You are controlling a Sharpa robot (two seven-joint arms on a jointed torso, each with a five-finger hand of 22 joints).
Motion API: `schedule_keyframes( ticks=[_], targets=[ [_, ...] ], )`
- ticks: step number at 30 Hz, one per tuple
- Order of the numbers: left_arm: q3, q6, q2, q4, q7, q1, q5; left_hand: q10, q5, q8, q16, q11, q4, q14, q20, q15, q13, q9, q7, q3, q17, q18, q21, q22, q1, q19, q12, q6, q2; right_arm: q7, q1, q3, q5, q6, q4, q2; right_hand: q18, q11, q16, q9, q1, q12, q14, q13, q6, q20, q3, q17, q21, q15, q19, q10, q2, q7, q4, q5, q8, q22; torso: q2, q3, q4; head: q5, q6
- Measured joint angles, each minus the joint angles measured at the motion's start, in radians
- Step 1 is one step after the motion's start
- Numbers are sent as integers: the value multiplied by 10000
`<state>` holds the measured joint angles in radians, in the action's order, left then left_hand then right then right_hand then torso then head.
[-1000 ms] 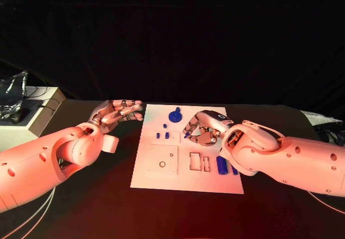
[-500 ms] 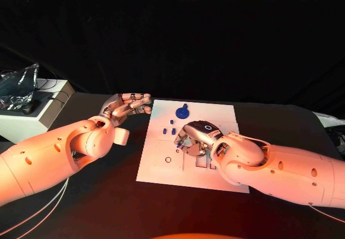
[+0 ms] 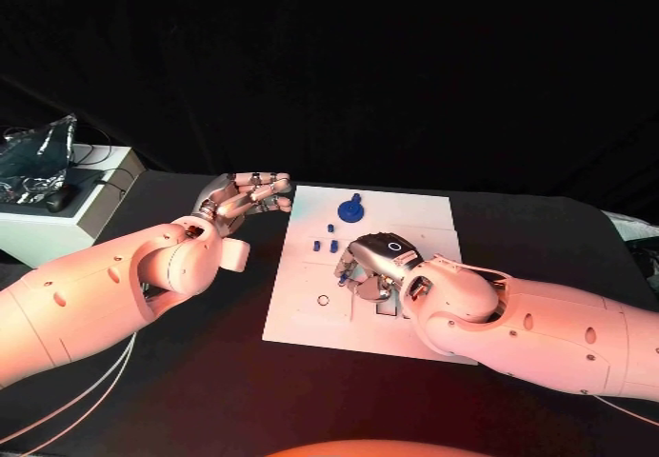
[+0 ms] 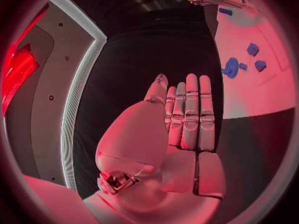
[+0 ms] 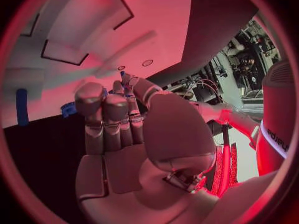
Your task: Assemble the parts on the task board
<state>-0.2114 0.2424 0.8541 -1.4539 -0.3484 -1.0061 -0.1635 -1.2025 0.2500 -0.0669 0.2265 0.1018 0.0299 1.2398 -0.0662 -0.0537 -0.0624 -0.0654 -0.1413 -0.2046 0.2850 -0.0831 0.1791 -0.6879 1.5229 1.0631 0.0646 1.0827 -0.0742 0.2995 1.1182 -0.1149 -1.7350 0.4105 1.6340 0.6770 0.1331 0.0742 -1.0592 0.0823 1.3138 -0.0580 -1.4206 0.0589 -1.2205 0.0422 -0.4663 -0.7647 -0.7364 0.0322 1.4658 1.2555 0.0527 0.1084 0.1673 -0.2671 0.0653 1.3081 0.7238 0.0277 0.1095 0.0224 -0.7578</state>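
Note:
The white task board (image 3: 309, 319) lies in the middle of the black table. A round blue part (image 3: 350, 209) sits near its far edge, with small blue pieces (image 3: 319, 246) just nearer. My right hand (image 3: 373, 265) hovers low over the board's middle, fingers curled down. Its thumb and fingertips pinch a small blue part (image 3: 344, 277), which shows at the fingertips (image 5: 127, 88) in the right wrist view. My left hand (image 3: 248, 197) is held flat and open off the board's far left corner, holding nothing. The left wrist view shows the board (image 4: 249, 89) and the round blue part (image 4: 231, 67).
A small round hole (image 3: 323, 301) and rectangular recesses (image 3: 383, 310) mark the board's near half. A blue peg (image 5: 22, 107) lies by the board's edge. A white box (image 3: 62, 214) carrying a silvery bag (image 3: 39, 152) stands at the table's left.
The camera has shifted. My right hand, with the small blue part, has dropped from the board's far middle toward the recesses nearer me. My left hand holds its pose.

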Motion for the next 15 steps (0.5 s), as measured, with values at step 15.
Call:
schedule_keyframes(
  ticks=[15],
  targets=[
    [1, -3, 14, 10, -5, 8, 39, -1, 0, 0, 0, 0, 76, 0, 0, 0, 0, 0, 0, 34, -17, 0, 0, 62, 0, 0, 0, 0, 0, 47, -91, -8, -170, -125, -74, -104, 5, -2, 0, 4, 1, 28, 0, 38, 15, -17, 14, 0, 0, 0, -17, -2, 1, -9, 11, 5, -21, -1, -4, -5, -3, 104, -139]
  ],
)
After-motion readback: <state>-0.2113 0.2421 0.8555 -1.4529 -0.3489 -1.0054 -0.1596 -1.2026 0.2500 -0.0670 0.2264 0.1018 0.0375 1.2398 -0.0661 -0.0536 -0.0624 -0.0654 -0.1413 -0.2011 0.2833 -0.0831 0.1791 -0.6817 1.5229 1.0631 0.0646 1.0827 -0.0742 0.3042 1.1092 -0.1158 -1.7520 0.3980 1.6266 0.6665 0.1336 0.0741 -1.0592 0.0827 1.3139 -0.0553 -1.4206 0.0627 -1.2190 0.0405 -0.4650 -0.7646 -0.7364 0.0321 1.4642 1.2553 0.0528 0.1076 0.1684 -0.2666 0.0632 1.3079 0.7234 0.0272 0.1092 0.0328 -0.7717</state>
